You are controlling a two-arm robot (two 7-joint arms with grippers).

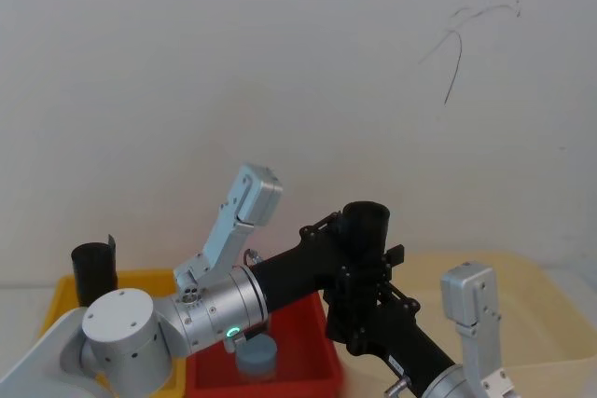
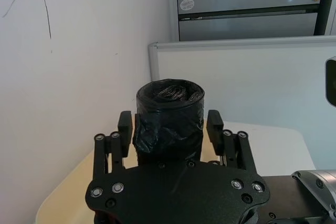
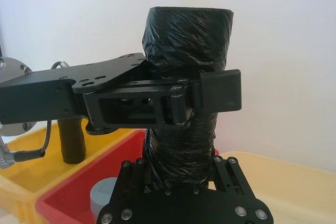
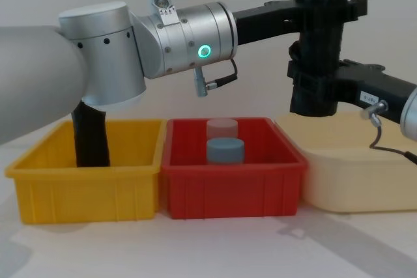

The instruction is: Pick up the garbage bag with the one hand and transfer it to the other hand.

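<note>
The garbage bag [image 4: 322, 43], a crinkled matte-black roll, stands upright in the air above the gap between the red and cream bins. My left gripper [image 4: 326, 10], on the green-ringed arm, is open around its upper part; in the left wrist view the bag [image 2: 169, 116] sits between the fingers [image 2: 125, 127]. My right gripper [image 4: 311, 86] reaches in from the right and is shut around the bag's lower part. In the right wrist view the bag [image 3: 184, 77] rises from the right gripper [image 3: 181, 171], and the left gripper's bar crosses in front of it.
A slimmer black roll [image 4: 91, 138] stands in the yellow bin [image 4: 85, 190] on the left. The red bin [image 4: 234, 190] in the middle holds a grey-blue cylinder [image 4: 225, 150] and a pale one [image 4: 223, 126]. A cream bin [image 4: 352, 174] sits at the right.
</note>
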